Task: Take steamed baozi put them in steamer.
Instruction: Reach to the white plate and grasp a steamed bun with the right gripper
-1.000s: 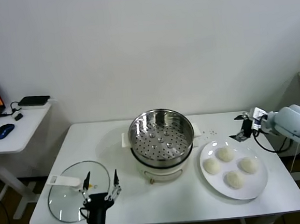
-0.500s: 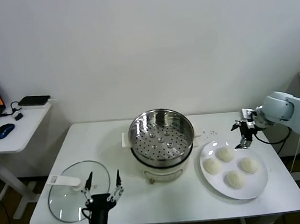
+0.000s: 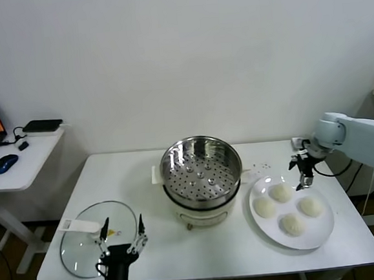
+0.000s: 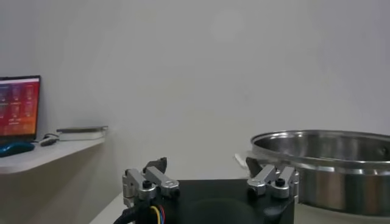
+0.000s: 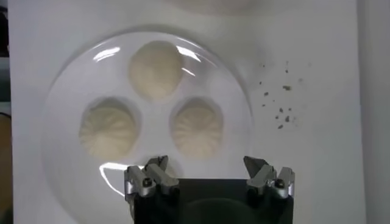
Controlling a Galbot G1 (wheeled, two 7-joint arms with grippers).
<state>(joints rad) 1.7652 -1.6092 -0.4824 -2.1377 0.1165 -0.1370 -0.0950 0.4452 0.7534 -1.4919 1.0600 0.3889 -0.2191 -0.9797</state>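
Observation:
Several off-white steamed baozi (image 3: 280, 193) lie on a white plate (image 3: 323, 230) at the right of the table. The right wrist view looks down on three of them (image 5: 197, 126) on the plate (image 5: 61, 91). My right gripper (image 3: 298, 174) (image 5: 207, 165) hangs open above the plate's far edge, with nothing between its fingers. The steamer (image 3: 201, 171), a shiny steel pot with a perforated tray on a cream base, stands at the table's middle with no bun inside; the left wrist view shows its wall (image 4: 329, 167). My left gripper (image 3: 123, 232) (image 4: 206, 165) stands open and idle near the front left edge.
A round glass lid (image 3: 85, 248) lies flat at the front left, beside the left gripper. Dark specks (image 3: 262, 166) dot the table between steamer and plate. A side desk (image 3: 21, 172) with a mouse and a laptop stands off to the left.
My right gripper has turned downward and lowered from just behind the plate until it is over the plate's far side. The left gripper shifted only slightly.

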